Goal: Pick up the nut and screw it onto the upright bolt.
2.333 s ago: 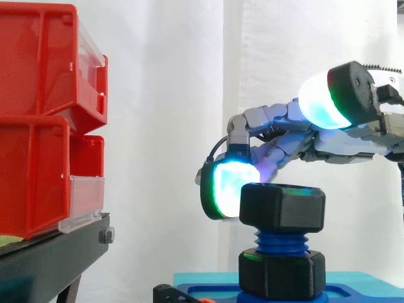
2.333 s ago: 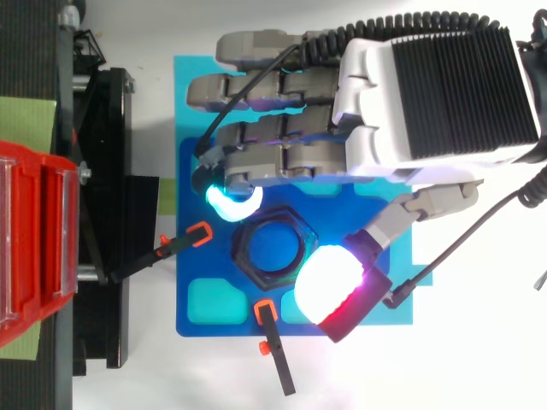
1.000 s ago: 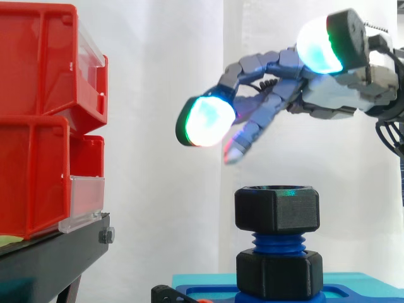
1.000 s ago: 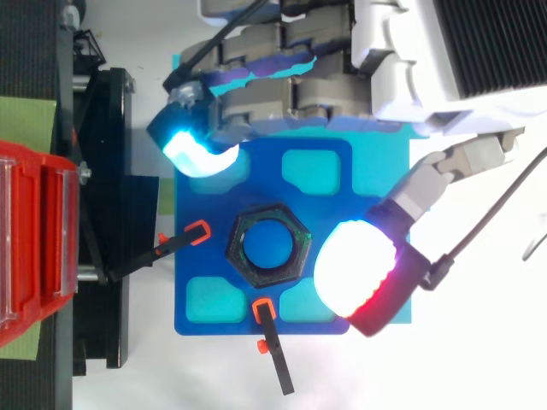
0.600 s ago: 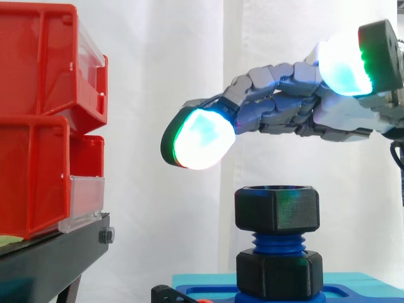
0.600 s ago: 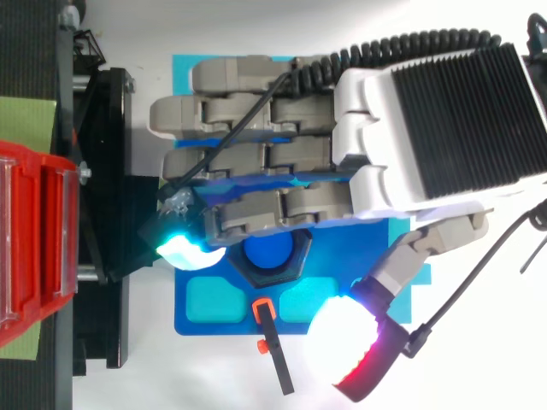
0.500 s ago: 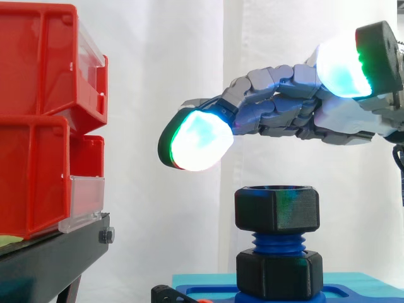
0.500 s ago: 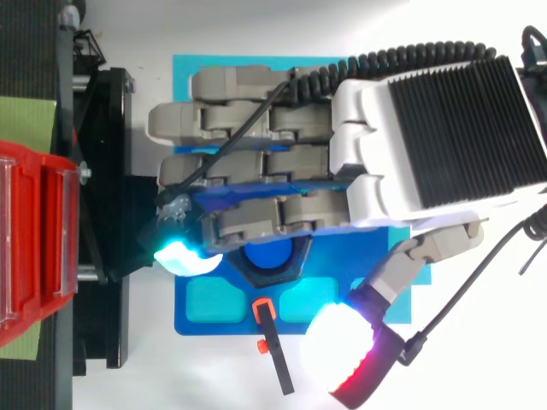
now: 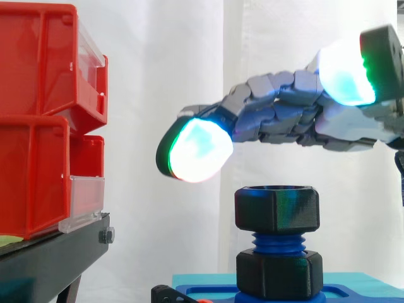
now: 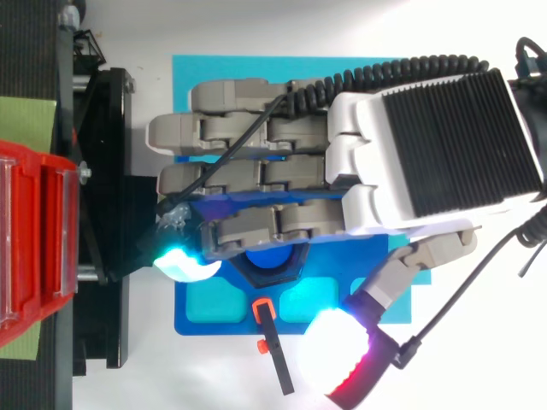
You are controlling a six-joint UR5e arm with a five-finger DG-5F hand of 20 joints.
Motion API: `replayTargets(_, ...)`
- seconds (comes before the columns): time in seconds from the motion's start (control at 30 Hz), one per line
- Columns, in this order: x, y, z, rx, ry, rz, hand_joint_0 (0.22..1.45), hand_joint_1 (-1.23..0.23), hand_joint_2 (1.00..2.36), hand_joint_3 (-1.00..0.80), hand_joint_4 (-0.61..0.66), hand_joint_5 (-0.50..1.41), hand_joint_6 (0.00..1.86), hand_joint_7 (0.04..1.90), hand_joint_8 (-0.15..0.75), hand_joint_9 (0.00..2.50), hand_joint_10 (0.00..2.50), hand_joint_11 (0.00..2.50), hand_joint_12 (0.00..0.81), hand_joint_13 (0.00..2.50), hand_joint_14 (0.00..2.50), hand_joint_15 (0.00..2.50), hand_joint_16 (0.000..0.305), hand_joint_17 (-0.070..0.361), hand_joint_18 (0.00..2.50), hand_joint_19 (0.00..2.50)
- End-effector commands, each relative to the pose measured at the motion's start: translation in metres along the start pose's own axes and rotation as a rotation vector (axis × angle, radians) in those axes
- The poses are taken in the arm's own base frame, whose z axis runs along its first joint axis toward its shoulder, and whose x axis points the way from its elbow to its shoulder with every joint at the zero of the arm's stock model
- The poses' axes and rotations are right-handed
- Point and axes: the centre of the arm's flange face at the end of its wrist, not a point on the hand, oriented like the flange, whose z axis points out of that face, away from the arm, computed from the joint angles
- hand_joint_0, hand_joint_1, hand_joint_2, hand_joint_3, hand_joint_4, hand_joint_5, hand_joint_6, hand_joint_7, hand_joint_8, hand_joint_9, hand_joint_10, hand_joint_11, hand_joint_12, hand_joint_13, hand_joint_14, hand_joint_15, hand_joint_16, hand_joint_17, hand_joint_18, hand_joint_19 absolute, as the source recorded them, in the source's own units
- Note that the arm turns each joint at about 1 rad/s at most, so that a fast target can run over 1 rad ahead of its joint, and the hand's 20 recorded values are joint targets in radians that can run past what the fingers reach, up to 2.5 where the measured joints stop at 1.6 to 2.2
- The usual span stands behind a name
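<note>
1. The hand (image 9: 284, 117) reaches in from the right and hovers above the nut (image 9: 276, 208), with clear air between them in the side view.
2. Its fingers (image 10: 256, 175) lie stretched out almost straight and side by side, with the thumb held off to one side. They are spread, not curled, and hold nothing.
3. One fingertip pad (image 9: 196, 150) glows white and green, just left of and above the nut's top edge.
4. The black, six-sided nut sits level on top of the upright blue bolt (image 9: 276, 241). A few turns of blue thread are bare beneath it.
5. Below that thread is a second black six-sided piece (image 9: 279, 274); it may be another nut or the bolt's own base, and the side view does not settle it.
6. From above, the fingers cover most of the nut, and the bolt's blue end peeks out under them.
7. The bolt stands on a blue plate (image 10: 192, 329), which lies on a teal mat (image 10: 188, 73).
8. Two orange-tipped black clamps (image 10: 264, 310) touch the plate's edge.
9. Red bins (image 9: 38, 126) stand on a black stand (image 9: 50, 259), well left of the bolt.
</note>
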Motion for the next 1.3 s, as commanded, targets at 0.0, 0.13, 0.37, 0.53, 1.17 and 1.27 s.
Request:
replayTargets(0.0, 0.009, -0.005, -0.001, 0.008, 0.013, 0.003, 0.42, -0.04, 1.0, -0.5, 0.1, -0.19, 0.5, 0.6, 0.201, 0.2, 0.0, 0.0, 0.338, 0.0, 0.0, 0.0, 0.044, 0.098, 0.0, 0.0)
replayTargets(0.13, 0.01, -0.009, -0.003, 0.014, 0.016, 0.014, 0.42, -0.04, 1.0, -0.5, 0.11, -0.18, 0.5, 0.65, 0.202, 0.19, 0.0, 0.0, 0.338, 0.0, 0.0, 0.0, 0.044, 0.099, 0.0, 0.0)
replayTargets(0.37, 0.01, -0.01, -0.004, 0.02, 0.023, 0.015, 0.42, -0.04, 1.0, -0.5, 0.15, -0.14, 0.5, 0.83, 0.215, 0.21, 0.0, 0.0, 0.333, 0.0, 0.0, 0.0, 0.043, 0.096, 0.0, 0.0)
replayTargets(0.53, 0.01, -0.012, -0.006, 0.024, 0.03, 0.016, 0.44, -0.07, 1.0, -0.5, 0.18, -0.1, 0.5, 0.98, 0.231, 0.32, 0.0, 0.0, 0.292, 0.04, 0.0, 0.0, 0.035, 0.079, 0.0, 0.0)
replayTargets(1.17, 0.001, -0.034, -0.015, 0.048, 0.012, -0.027, 0.46, -0.11, 1.0, -0.5, 0.11, 0.0, 0.5, 1.37, 0.254, 0.58, 0.0, 0.0, 0.248, 0.22, 0.0, 0.0, 0.027, 0.061, 0.0, 0.0)
replayTargets(1.27, 0.0, -0.038, -0.017, 0.051, 0.012, -0.027, 0.46, -0.12, 1.0, -0.5, 0.07, 0.03, 0.5, 1.39, 0.244, 0.67, 0.0, 0.0, 0.236, 0.26, 0.0, 0.0, 0.025, 0.057, 0.03, 0.0)
